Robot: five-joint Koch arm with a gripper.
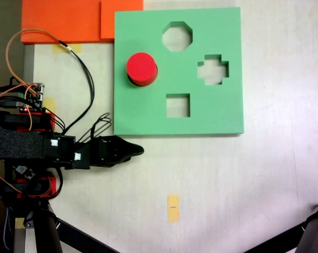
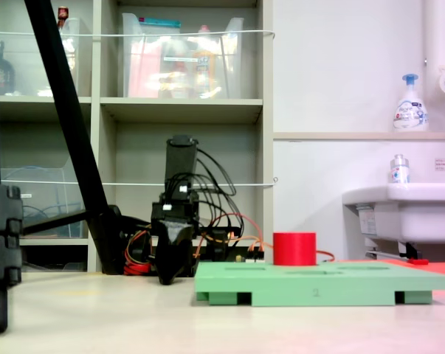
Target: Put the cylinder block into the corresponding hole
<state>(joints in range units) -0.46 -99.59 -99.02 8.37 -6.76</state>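
Note:
The red cylinder block [image 1: 142, 67] [image 2: 294, 248] stands upright on the left part of the green foam board [image 1: 148, 113] [image 2: 318, 284]. The corresponding hole is hidden; the block covers the spot where it stands. An octagonal cut-out [image 1: 177, 36], a cross-shaped one [image 1: 213, 69] and a square one [image 1: 178, 105] lie free. My gripper [image 1: 139, 150] [image 2: 167, 274] rests low by the table, just off the board's near-left corner and apart from the block. Its jaws are closed to a point with nothing between them.
Orange foam sheets [image 1: 64, 21] lie beyond the board's far-left corner. Loose cables [image 1: 85, 68] loop over the table beside the arm base. A yellow tape mark [image 1: 173, 208] sits in front. Tripod legs [image 1: 69, 232] [image 1: 311, 232] cross the near corners.

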